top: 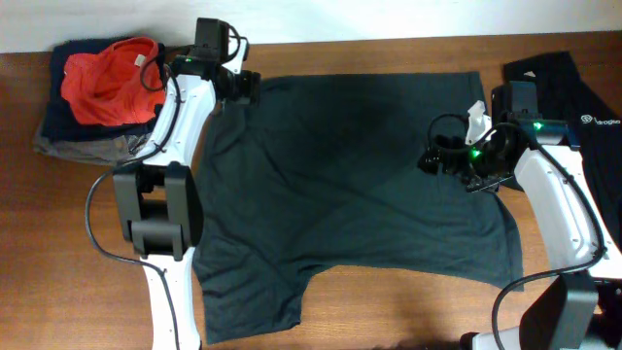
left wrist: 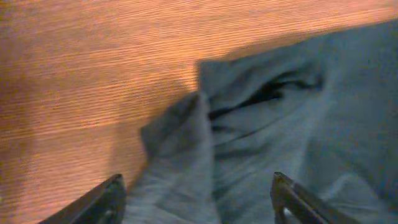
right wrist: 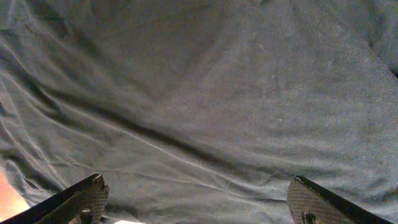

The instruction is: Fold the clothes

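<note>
A black short-sleeved shirt [top: 350, 185] lies spread flat across the middle of the table, its sleeves toward the front. My left gripper [top: 247, 86] hovers at the shirt's far left corner. In the left wrist view that corner [left wrist: 186, 143] is bunched into folds between the left gripper's [left wrist: 198, 194] wide-apart fingers, which are not pinching it. My right gripper [top: 434, 157] is over the shirt's right side, near the far right corner. In the right wrist view the right gripper [right wrist: 196, 196] stands open well above smooth, lightly creased cloth [right wrist: 205, 106].
A second black shirt [top: 583, 107] with a small white logo lies at the far right edge, beside the right arm. A pile with a red garment [top: 107, 78] on darker clothes sits at the far left corner. Bare wood [left wrist: 93, 68] borders the shirt.
</note>
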Controlling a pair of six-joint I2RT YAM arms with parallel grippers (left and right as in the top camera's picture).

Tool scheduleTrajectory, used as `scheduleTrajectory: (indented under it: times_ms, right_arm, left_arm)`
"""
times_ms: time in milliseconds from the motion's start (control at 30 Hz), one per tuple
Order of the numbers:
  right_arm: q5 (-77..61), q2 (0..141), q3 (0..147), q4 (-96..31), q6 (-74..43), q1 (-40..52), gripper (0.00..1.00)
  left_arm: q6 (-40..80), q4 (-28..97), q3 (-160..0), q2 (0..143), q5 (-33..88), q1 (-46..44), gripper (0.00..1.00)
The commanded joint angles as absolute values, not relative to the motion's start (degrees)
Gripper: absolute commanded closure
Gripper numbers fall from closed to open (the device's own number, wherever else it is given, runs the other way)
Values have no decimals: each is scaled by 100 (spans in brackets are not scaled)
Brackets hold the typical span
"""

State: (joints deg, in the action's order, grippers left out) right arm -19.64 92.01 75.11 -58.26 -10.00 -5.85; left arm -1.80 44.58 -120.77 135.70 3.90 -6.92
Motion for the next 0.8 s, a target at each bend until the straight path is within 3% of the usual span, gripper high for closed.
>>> scheduleTrajectory:
  times_ms: [0, 333, 700, 767]
  right_arm:
    - [-2012, 9231, 7542, -5808, -878, -563, 3]
    - [-2014, 9231, 7542, -5806, -878, -563, 3]
    - [-2012, 9231, 7542, -5806, -878, -563, 3]
    - [-2014, 9231, 7542, -5804, -878, -563, 4]
  left_arm:
    - [-270, 4473, -12258, 13791, 235, -567, 34]
    - [-486, 4462, -12256, 14046, 320, -585, 38]
    - [-749, 4510, -12256, 14306, 338, -585, 51]
    - [-770, 4506, -12256, 14315, 263, -585, 60]
